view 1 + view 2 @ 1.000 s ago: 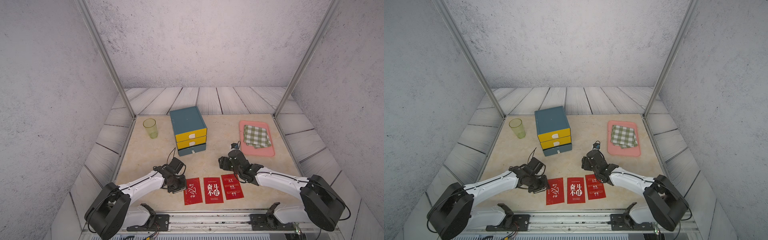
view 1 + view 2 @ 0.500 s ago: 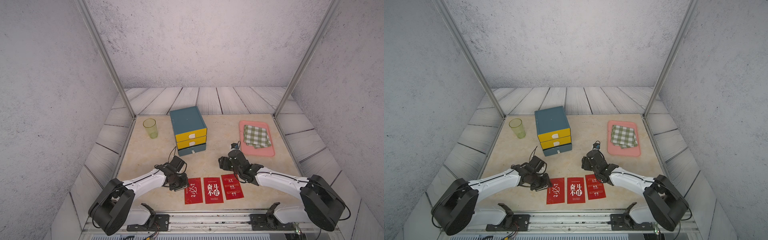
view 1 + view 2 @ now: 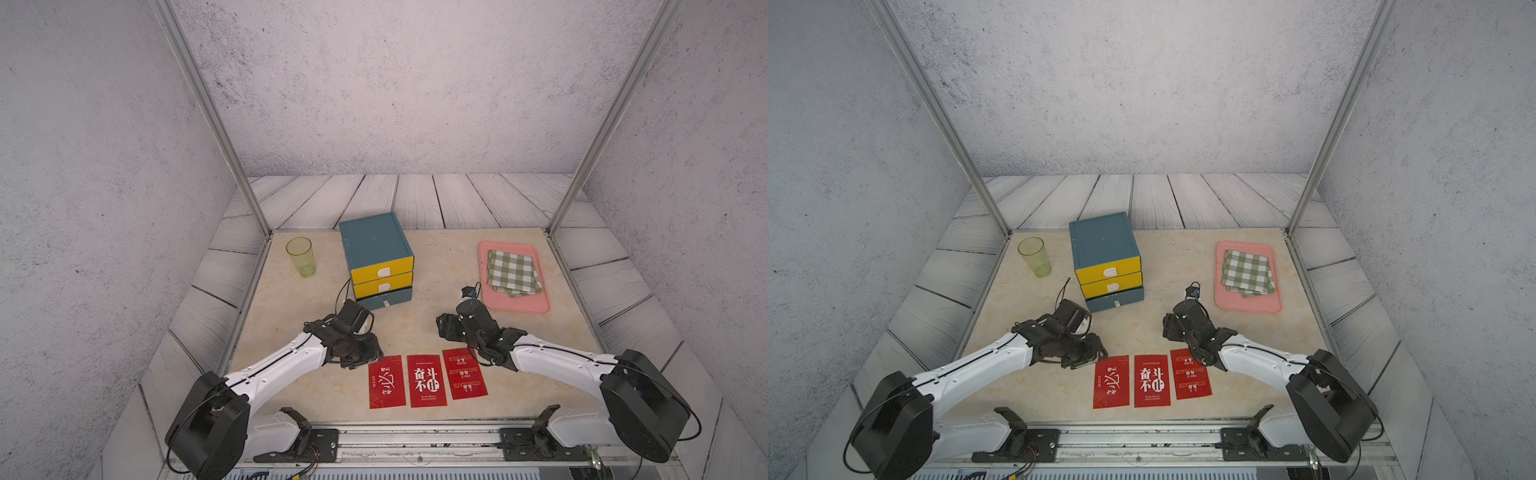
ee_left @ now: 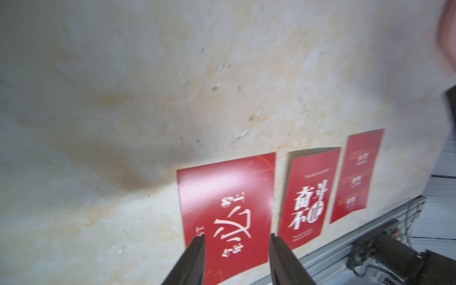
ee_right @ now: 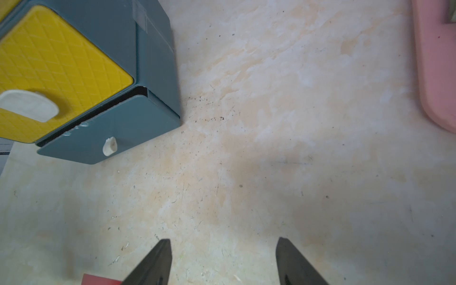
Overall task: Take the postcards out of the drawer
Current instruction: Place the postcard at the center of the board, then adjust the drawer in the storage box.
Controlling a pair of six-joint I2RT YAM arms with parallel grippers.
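**Three postcards out on the bench, both pincers empty**

The postcards (image 3: 428, 380) lay face up in a row by the front edge of the bench (image 3: 432, 270), side by side with thin gaps and no overlap, well apart from the chest of drawers (image 3: 376, 245). The left pincer (image 4: 237, 237) hung over the leftmost card with its jaws parted and nothing between them. The right pincer (image 5: 223, 240) stood wide over bare bench, also holding nothing.

The cards looked thin, light and fairly stiff. Lying flat, they probably offered little for a jaw to get under. The middle card (image 4: 308, 195) curled up slightly at its far edge, likely the easiest place to pinch; otherwise a card could be slid past the front edge.

The bottom drawer (image 5: 108, 133) stood slightly ajar, its inside hidden, so whether any card remained there could not be told. The right arm covered a far corner of the rightmost card in both top views, and the left wrist view was blurred.
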